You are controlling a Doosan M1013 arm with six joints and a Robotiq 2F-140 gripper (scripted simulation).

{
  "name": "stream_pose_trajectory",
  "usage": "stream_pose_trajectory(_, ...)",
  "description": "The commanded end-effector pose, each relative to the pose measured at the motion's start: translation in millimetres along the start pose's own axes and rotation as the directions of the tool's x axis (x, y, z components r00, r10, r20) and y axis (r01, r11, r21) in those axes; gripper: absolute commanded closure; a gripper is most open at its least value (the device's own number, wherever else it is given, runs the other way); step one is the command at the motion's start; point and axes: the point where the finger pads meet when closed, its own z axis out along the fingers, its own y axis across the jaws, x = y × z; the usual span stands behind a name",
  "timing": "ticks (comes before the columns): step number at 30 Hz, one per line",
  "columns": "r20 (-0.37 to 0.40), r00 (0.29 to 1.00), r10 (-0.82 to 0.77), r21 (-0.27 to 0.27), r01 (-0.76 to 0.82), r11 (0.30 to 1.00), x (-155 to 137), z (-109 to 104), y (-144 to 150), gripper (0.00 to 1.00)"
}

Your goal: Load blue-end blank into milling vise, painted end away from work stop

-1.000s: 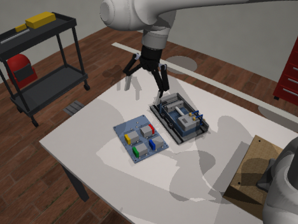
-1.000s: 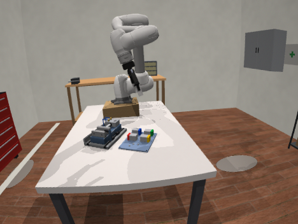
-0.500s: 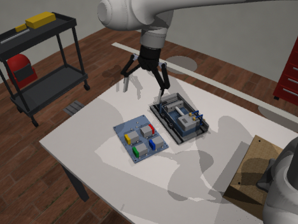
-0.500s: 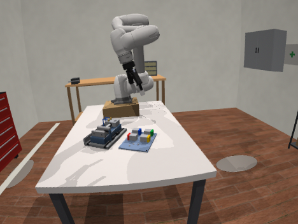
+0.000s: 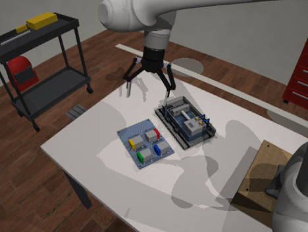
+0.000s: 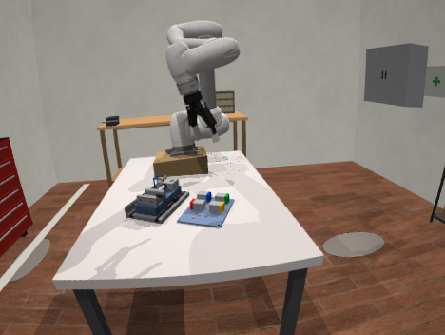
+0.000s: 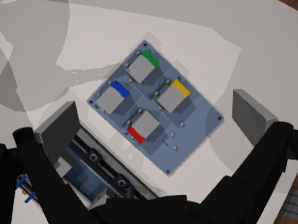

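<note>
In the wrist view, the black two-finger gripper (image 5: 147, 93) (image 6: 204, 133) (image 7: 153, 109) has its fingers spread wide with nothing between them, above the table. Beyond its fingertips, the grey block with the blue end (image 5: 162, 148) (image 6: 203, 196) (image 7: 113, 99) lies on the flat blue infeed plate (image 5: 126, 133) (image 6: 202, 220) (image 7: 192, 135), nearer the finger beside the dark milling vise (image 5: 184, 130) (image 6: 157, 200) (image 7: 82, 172).

The end effector (image 5: 147, 99) (image 6: 207, 135) (image 7: 153, 109) has shifted slightly rightward in the exterior view.
</note>
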Motion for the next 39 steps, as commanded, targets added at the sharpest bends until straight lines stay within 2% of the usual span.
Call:
stream_pose_trajectory(1, -0.001, 0.998, -0.064, 0.01, 0.064, 0.998, 0.0, -0.1, 0.0, 0.0)
stream_pose_trajectory(6, 0.0, 0.996, -0.088, 0.014, 0.088, 0.996, 0.0, -0.1, 0.0, 0.0)
stream_pose_trajectory(20, -0.006, 0.955, -0.296, 0.047, 0.296, 0.954, 0.0, -0.1, 0.0, 0.0)
stream_pose_trajectory(23, -0.005, 0.957, -0.29, 0.046, 0.29, 0.956, 0.0, -0.1, 0.0, 0.0)
stream_pose_trajectory(39, -0.018, 0.875, -0.484, 0.077, 0.484, 0.871, 0.0, -0.1, 0.0, 0.0)
